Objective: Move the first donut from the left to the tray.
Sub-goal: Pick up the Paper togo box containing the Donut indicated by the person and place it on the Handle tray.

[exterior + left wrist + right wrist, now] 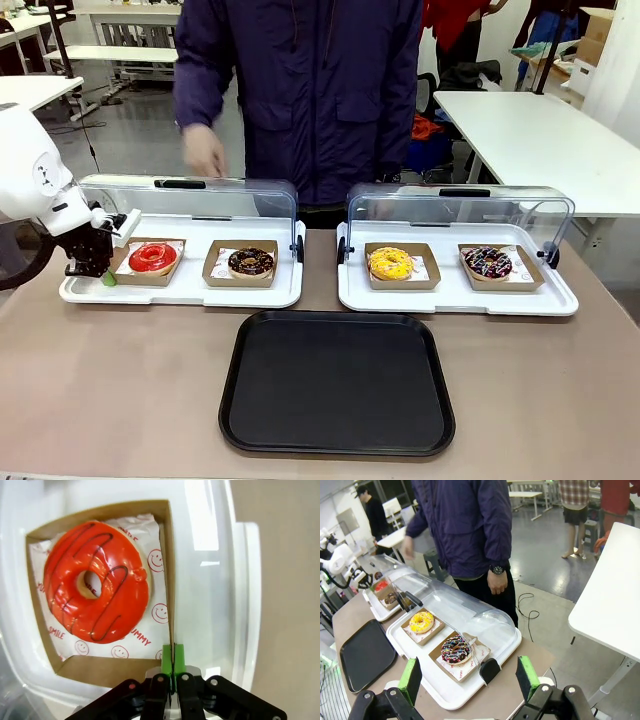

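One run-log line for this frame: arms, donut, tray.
left gripper: shut on red donut's cardboard holder wall | right gripper: open, holds nothing | red donut: in holder on white tray | black tray: bare

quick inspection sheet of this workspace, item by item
surface: brown table, two white trays with clear lids raised
job's things: red donut in its cardboard square on the left white tray; black tray bare, in front
clutter: chocolate donut, yellow donut, sprinkled donut
grippers: left gripper shut on the cardboard square's wall; right gripper open, holding nothing
cables: cable on the floor
surroundings: person across the table, other tables behind
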Motion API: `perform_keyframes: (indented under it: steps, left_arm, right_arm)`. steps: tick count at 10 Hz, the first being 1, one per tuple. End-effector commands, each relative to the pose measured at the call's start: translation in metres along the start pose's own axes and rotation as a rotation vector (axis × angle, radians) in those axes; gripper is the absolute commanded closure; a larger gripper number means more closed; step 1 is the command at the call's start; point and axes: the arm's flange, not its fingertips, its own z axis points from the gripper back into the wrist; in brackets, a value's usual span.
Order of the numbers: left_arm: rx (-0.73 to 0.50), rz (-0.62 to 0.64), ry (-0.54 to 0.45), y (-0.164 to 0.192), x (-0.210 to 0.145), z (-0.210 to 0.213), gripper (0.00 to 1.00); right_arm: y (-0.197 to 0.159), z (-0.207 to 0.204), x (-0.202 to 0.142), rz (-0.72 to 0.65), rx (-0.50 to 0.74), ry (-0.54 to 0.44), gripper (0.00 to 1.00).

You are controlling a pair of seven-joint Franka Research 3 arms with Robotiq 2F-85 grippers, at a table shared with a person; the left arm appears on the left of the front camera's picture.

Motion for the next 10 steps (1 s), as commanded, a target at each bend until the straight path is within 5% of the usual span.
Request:
perform_keyframes:
  steps: [1, 5, 10]
  left_arm:
    - [0.007, -0.025, 0.011, -0.004, 0.002, -0.001, 1.00]
    - [0.111, 0.030, -0.049, 0.004, 0.027, 0.031, 0.99]
    - [0.200, 0.002, -0.038, -0.008, 0.124, 0.078, 0.99]
  right_arm:
    - [0.001, 0.000, 0.002, 0.005, -0.001, -0.002, 0.00]
    - [0.001, 0.000, 0.002, 0.005, -0.001, -0.002, 0.00]
    - [0.001, 0.000, 0.002, 0.005, -0.001, -0.002, 0.00]
